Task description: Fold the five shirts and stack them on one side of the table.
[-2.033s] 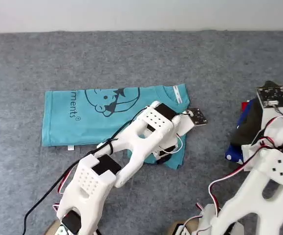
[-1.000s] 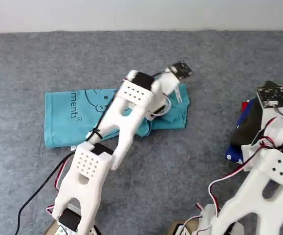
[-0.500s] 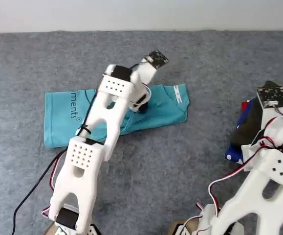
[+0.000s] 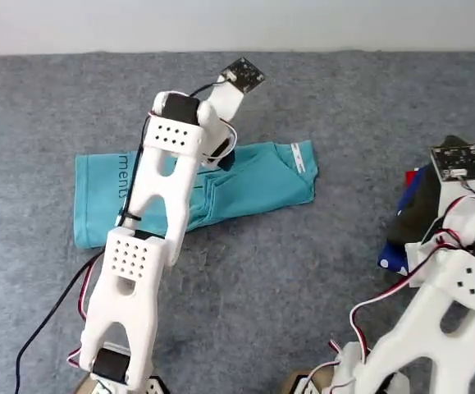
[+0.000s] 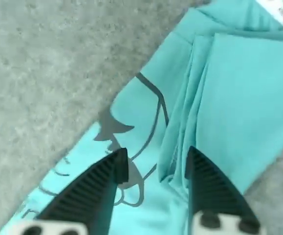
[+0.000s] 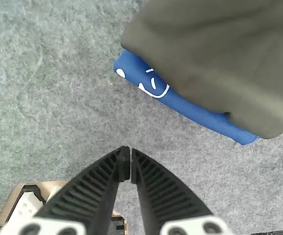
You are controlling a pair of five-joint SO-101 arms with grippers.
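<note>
A teal shirt (image 4: pixel 258 185) with a dark print lies on the grey table, its near right part folded over into layers (image 5: pixel 195 98). My left gripper (image 5: pixel 158 156) is open just above the printed area beside those folded layers, with nothing between its fingers; in the high view it sits at the shirt's far edge (image 4: pixel 221 156). At the table's right edge stands a stack with an olive shirt (image 6: pixel 214 54) on a blue one (image 6: pixel 180 105). My right gripper (image 6: pixel 126 159) is shut and empty over bare table next to the stack.
A bit of red cloth (image 4: pixel 412 176) shows in the stack under the right arm (image 4: pixel 459 271). Grey felt covers the table (image 4: pixel 303 304). A pale wall runs along the far edge (image 4: pixel 237 25).
My left arm swung from the shirt's near right corner up and to the left, carrying that corner over the shirt, and now stands open. The right arm has not moved.
</note>
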